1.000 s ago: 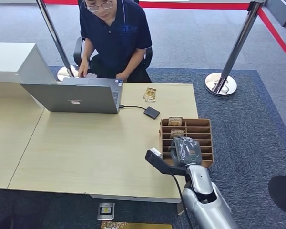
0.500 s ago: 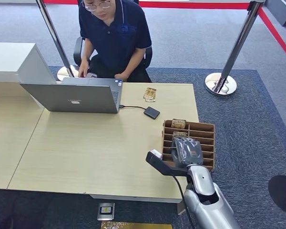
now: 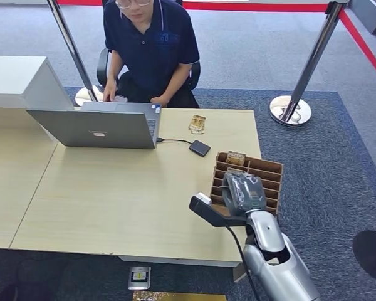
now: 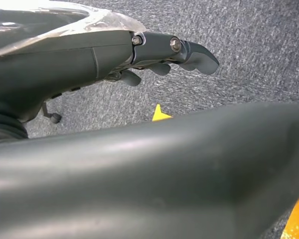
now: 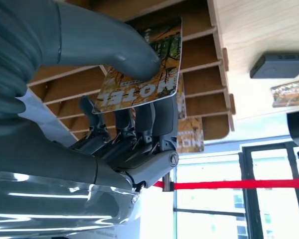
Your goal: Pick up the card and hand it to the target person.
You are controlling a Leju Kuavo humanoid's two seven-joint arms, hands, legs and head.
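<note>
Right hand [image 3: 243, 193] hovered over the slotted wooden card rack [image 3: 271, 179] at the right end of the tabletop [image 3: 129, 188], and the right wrist view showed its thumb pressing a card [image 5: 148, 69] printed "HOTEL" against the darker fingers [image 5: 155, 122], so the card was pinched and held just above the rack's dividers. Left hand [image 4: 155, 55] hung low beside the robot over grey carpet, its fingers slightly curled with nothing in them; whether they counted as apart or closed could not be told.

Across the tabletop sat a person [image 3: 150, 50] in a dark blue shirt, hands at an open grey laptop [image 3: 98, 125]. The rack was tilted a little against the tabletop's edge, and more cards [image 3: 235, 157] stood in its far slots. A small black device [image 3: 199, 148] lay between laptop and rack, joined to the laptop by a cable, and a loose patterned card [image 3: 197, 124] lay just beyond it, near the person.
</note>
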